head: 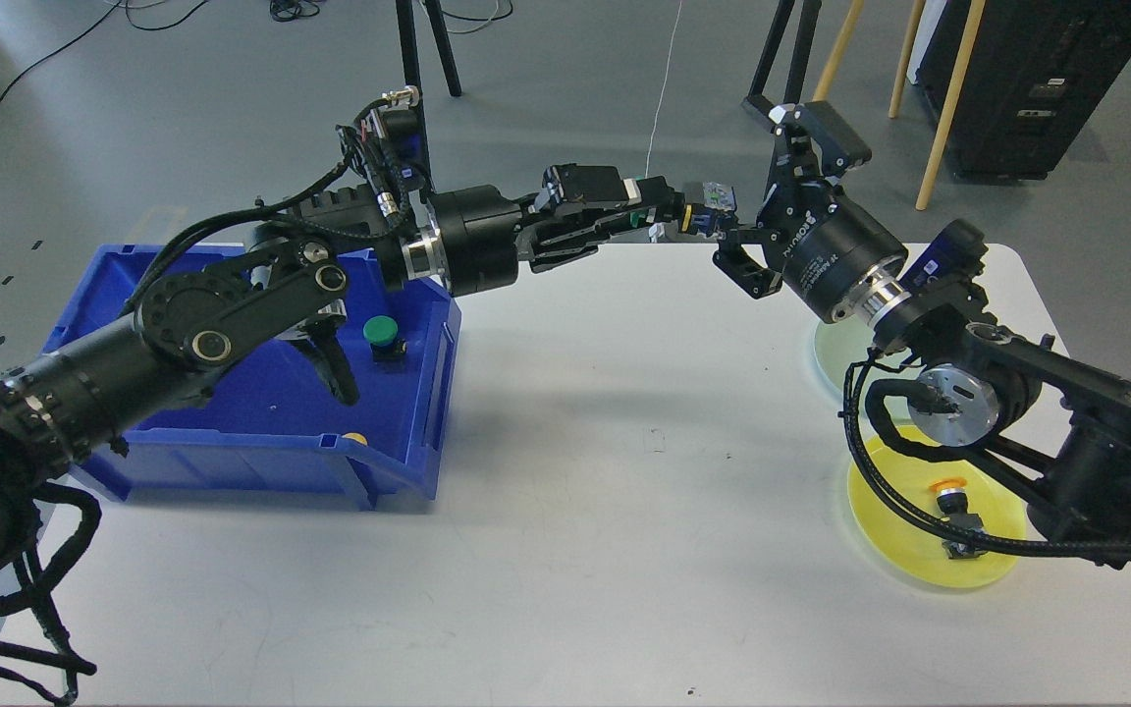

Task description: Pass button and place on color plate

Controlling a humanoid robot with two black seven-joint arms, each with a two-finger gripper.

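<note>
My left gripper [672, 212] reaches out high over the far middle of the table. It is shut on a green-capped button [708, 202], whose black and grey body sticks out to the right. My right gripper [750, 189] faces it from the right with its jaws wide open. The button's free end lies at the mouth of the open jaws, and I cannot tell whether they touch. The pale green plate [833, 351] is mostly hidden behind my right arm. The yellow plate [894, 550] holds an orange-capped button [950, 494].
A blue bin [232, 462] stands at the left of the white table [575, 550]. It holds a green button [384, 334] and a yellow one [354, 439] at the front wall. Stand legs and cables are on the floor behind.
</note>
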